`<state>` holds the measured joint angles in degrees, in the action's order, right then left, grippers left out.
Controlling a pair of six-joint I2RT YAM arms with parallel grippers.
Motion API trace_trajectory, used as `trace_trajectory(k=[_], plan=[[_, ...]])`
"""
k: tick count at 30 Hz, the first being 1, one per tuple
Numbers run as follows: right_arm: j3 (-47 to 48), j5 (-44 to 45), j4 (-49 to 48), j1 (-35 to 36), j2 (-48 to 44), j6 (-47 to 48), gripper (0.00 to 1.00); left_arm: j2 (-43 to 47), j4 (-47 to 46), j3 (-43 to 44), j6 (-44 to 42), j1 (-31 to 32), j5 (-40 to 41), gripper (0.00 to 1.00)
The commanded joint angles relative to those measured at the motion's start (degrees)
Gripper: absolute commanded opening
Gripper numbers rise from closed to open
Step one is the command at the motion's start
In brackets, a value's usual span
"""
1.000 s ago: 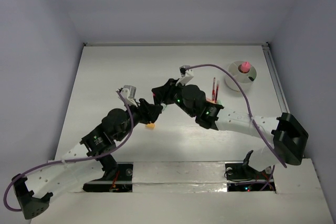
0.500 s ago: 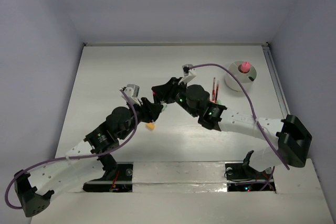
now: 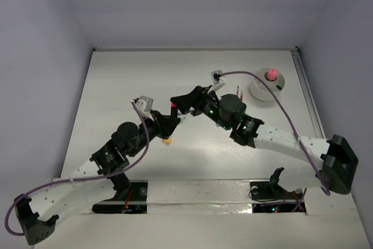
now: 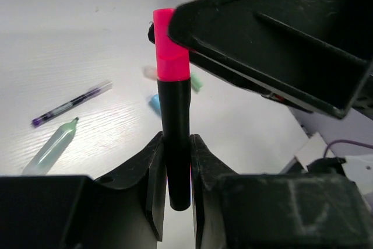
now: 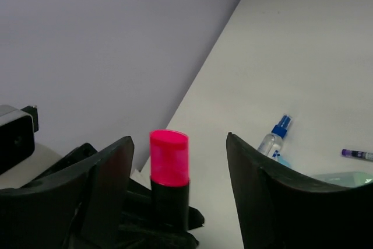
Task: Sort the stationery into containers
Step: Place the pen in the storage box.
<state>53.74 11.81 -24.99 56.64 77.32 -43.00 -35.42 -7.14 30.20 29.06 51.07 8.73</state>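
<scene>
Now my left gripper (image 4: 175, 164) has clamped onto the black-barrelled, pink-capped plastic marker (image 4: 174, 100), held above the table; my right gripper (image 5: 178, 167) has just spread apart around its cap, so the handover looks done, with the round white cup (image 3: 260, 90) well beyond

The surface (image 3: 116, 86) is brightly lit from above, with soft shadows cast beneath the arms (image 3: 274, 138). The fingers (image 4: 152, 185) are sharp in the left wrist view.
</scene>
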Motion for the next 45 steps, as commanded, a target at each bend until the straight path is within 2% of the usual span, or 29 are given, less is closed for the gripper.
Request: trace_trajectory(k=[1,2,5,9,13,15,22,26,28,29,31,35,36,37,38,41,45], plan=[[-2.4,-7.32,-1.02,-2.06,-6.99,1.25,0.76,3.33,-4.99,-0.75,-1.11,0.44,-5.74,0.0],[-2.93,-8.64,-0.41,-2.67,-8.4,2.21,0.82,3.69,-5.08,-0.66,-0.76,0.44,-6.53,0.0],[-3.46,-13.9,1.87,-2.68,-13.06,6.34,0.88,4.57,-5.69,0.04,0.64,0.44,-11.96,0.0],[-3.37,-19.01,2.23,-2.68,-15.97,8.98,0.88,5.01,-8.76,0.57,2.84,0.44,-17.68,0.0],[-1.71,-29.18,0.83,-2.68,-15.19,9.52,0.88,4.39,-11.58,1.79,5.12,0.44,-23.75,0.0],[-1.27,-30.7,1.44,-2.68,-14.92,9.52,0.88,4.83,-13.34,2.15,5.83,0.44,-25.77,0.0],[-2.23,-36.5,-2.16,-2.68,-15.09,8.82,0.85,4.75,-16.5,2.59,8.12,0.44,-28.15,0.0],[-2.49,-37.48,-3.92,-2.68,-14.65,8.2,0.64,3.52,-17.73,2.33,8.82,0.44,-28.95,0.0],[-2.93,-37.83,-4.45,-2.68,-14.65,8.02,0.59,3.25,-17.74,2.06,8.82,0.44,-28.51,0.0],[-3.02,-37.92,-4.71,-2.68,-14.65,8.02,0.51,3.34,-17.91,2.06,8.82,0.44,-28.42,0.0],[-3.28,-37.92,-5.15,-2.68,-14.57,7.94,0.43,3.16,-18.0,1.97,8.82,0.44,-28.51,0.0],[-3.64,-36.95,-6.12,-2.68,-14.74,7.85,0.07,3.25,-16.17,2.24,8.47,0.44,-27.64,0.0],[-3.55,-36.34,-5.77,-2.68,-14.91,8.72,0.05,3.51,-15.2,2.32,8.47,0.44,-24.84,0.02],[-3.46,-33.81,-5.07,-2.68,-15.18,9.34,0.04,4.3,-14.14,2.41,8.3,0.44,-23.42,0.22],[-3.2,-31.61,-3.33,-2.68,-15.96,10.39,0.0,4.83,-12.13,2.5,7.77,0.44,-21.84,0.34],[-2.06,-21.42,2.11,-3.2,-16.76,14.52,0.0,7.2,-7.92,3.38,6.98,0.44,-17.27,0.66],[0.4,-8.42,8.11,-6.62,-18.51,20.31,0.0,10.97,0.79,5.13,5.75,0.44,-9.64,0.76]])
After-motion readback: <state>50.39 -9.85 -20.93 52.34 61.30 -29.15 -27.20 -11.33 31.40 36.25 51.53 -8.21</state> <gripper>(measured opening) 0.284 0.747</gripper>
